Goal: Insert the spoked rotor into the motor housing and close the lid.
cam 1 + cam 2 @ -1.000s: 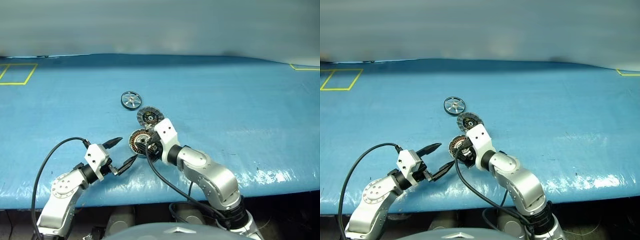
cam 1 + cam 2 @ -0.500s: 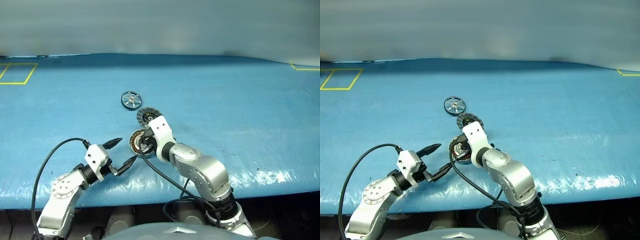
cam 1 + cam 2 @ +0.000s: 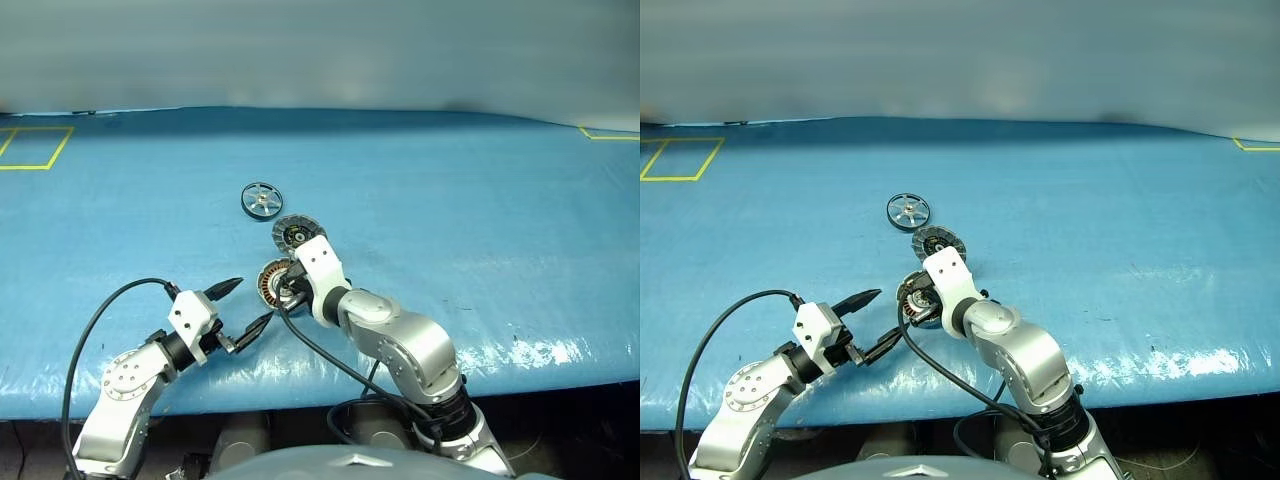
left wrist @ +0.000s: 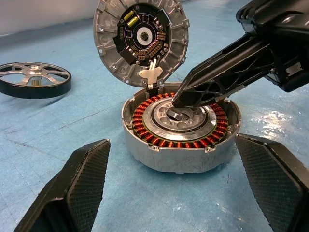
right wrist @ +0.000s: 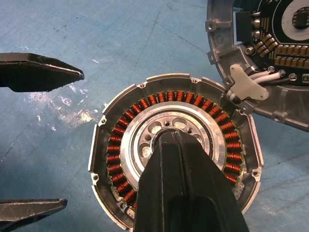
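Right gripper (image 4: 181,100): its two black fingers are pressed tight together with nothing between them, and the tip pokes down at the silver middle of the motor cup

Left gripper (image 3: 243,305): wide apart and holding nothing; it hangs just beside the cup, on the near left side, and points at it

Motor cup (image 4: 181,135): sits flat on the blue table (image 3: 480,200), open side up, with a ring of copper wire around the silver middle

Lid (image 4: 141,41): stands tipped up and open at the far edge of the cup, joined to it by short wires with a white plug, so its ribbed inside faces the robot

Wheel (image 3: 261,199): the small wheel with spokes lies flat on the table, past the lid and a little to the left, apart from the cup; no gripper touches it

What matters most: the wheel lies farther away than the cup, with the open lid standing between them, so a gripper has to reach past or around the lid

Which arm is nearer: I think the right one, since its tip is already at the cup, but its fingers would have to spread first; the left one is already spread but sits farther back

Done so far: I think nothing yet, as the wheel is not in the cup and the lid is up
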You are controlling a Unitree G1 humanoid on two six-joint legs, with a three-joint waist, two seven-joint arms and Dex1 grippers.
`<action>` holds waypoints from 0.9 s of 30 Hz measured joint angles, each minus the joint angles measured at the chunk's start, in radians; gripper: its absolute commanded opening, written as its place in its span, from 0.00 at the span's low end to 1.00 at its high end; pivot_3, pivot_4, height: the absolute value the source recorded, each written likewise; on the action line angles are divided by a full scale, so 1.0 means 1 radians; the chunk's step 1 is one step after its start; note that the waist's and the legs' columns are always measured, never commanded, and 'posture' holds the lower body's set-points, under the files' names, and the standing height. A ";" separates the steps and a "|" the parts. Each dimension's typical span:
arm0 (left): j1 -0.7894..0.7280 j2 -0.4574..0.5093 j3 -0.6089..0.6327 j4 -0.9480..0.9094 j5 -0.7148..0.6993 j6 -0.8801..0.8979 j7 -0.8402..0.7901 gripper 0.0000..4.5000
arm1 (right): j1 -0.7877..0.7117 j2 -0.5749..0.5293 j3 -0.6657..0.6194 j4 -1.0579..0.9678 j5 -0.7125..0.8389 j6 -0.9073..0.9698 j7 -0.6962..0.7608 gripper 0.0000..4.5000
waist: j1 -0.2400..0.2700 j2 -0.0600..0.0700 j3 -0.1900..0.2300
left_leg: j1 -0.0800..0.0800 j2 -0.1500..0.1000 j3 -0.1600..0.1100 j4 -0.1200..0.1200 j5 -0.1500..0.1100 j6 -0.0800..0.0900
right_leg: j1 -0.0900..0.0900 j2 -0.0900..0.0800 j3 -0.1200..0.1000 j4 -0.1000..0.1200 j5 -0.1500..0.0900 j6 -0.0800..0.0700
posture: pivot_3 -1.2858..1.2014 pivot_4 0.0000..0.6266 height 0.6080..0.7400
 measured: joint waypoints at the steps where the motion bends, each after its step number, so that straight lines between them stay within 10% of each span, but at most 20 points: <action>1: 0.000 0.000 0.000 0.000 0.000 0.000 0.000 1.00 | 0.001 -0.001 0.003 0.000 0.000 0.001 0.000 0.01 | 0.000 0.000 0.000 | 0.000 0.000 0.000 0.000 0.000 0.000 | 0.000 0.000 0.000 0.000 0.000 0.000 | 0.52 0.24 1.00; 27: 0.000 0.000 0.000 0.000 0.000 0.003 0.000 1.00 | 0.023 0.004 0.016 0.047 -0.008 -0.091 0.012 0.01 | -0.001 0.000 0.000 | 0.000 0.000 0.000 0.000 0.000 0.000 | 0.000 0.000 0.000 0.000 0.000 0.000 | 0.52 0.24 1.00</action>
